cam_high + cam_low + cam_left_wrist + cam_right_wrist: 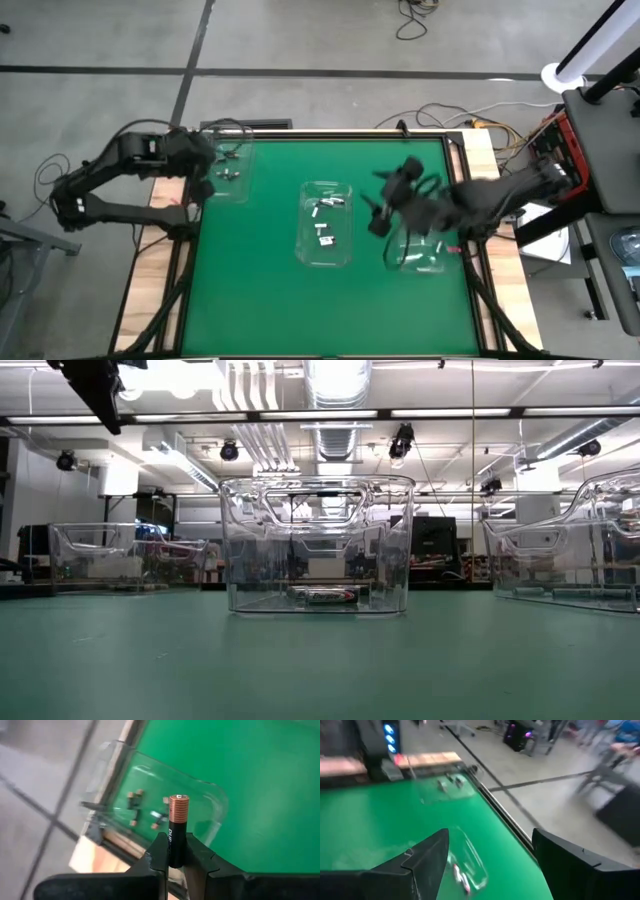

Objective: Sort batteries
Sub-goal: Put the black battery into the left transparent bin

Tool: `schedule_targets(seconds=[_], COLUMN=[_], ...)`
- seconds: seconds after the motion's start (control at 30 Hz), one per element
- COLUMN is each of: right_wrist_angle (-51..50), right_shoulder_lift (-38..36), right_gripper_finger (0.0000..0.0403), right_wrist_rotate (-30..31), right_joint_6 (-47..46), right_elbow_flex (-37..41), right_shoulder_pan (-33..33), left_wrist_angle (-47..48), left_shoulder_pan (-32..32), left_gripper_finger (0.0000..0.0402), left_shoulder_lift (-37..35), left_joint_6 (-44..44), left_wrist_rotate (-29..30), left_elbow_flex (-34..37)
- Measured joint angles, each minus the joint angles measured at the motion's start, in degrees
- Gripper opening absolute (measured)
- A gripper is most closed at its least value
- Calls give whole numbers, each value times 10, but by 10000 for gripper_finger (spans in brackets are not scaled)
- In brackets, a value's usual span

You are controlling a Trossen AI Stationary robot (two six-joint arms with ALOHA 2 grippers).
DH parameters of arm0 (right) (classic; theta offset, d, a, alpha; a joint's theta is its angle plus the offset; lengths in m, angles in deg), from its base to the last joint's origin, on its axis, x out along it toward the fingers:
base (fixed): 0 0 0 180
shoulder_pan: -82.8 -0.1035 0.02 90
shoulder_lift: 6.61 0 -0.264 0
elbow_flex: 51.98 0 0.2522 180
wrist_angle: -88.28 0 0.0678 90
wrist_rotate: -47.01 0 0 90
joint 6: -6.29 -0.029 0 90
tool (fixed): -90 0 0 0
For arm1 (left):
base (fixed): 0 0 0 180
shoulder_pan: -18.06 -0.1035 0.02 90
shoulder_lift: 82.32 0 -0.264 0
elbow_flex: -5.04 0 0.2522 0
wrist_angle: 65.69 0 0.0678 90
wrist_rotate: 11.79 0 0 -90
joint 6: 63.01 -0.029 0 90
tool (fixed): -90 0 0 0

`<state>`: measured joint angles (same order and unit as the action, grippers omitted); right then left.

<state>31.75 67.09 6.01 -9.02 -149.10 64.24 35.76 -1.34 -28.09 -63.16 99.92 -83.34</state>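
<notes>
Left tool [172, 851] grips a copper-topped black battery [178, 827] above the clear left bin [238, 185]; right tool [490, 865] gapes empty; several silvery batteries [324, 230] remain unsorted in the middle bin [345, 250].

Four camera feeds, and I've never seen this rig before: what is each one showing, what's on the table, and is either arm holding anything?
It is a robot with two dark arms at a green table. The high view looks straight down, the low view looks level across the tabletop, and each wrist view looks past one arm's own fingers.

Three clear bins stand on the table: a left bin, a middle bin and a right bin, each with small batteries inside.

The left gripper is at the left bin, closed on a battery with a copper-coloured top. In the left wrist view, that battery stands upright between the fingers, with the left bin behind it.

The right gripper is open and holds nothing; the high view shows it between the middle and right bins.
</notes>
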Motion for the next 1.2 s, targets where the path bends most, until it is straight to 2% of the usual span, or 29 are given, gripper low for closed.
schedule_targets(seconds=[0.1,0.17,0.3,0.43,0.67,0.83,1.07,1.2], right_wrist_angle=[16,27,48,62,63,62,62,62], right_shoulder_lift=[-23,-32,-39,-35,-22,-18,-12,-11], right_gripper_finger=[278,273,262,252,239,233,239,244], right_wrist_rotate=[-78,-101,-104,-105,-105,-105,-105,-105], right_joint_6=[19,24,-6,-39,-47,-47,-47,-47], right_elbow_flex=[-25,-36,-47,-64,-75,-75,-74,-74], right_shoulder_pan=[50,73,92,92,90,90,90,91], left_wrist_angle=[7,7,15,-13,-155,-256,-314,-327], left_shoulder_pan=[-46,-76,-129,-167,-208,-243,-340,-388], left_gripper_finger=[12,12,12,12,12,12,12,12], left_shoulder_lift=[8,16,40,75,138,175,254,295], left_joint_6=[-37,-55,-88,-124,-171,-224,-259,-246], left_wrist_rotate=[-73,-106,-136,-137,-120,-121,-197,-245], left_elbow_flex=[-11,-12,10,64,181,236,246,203])
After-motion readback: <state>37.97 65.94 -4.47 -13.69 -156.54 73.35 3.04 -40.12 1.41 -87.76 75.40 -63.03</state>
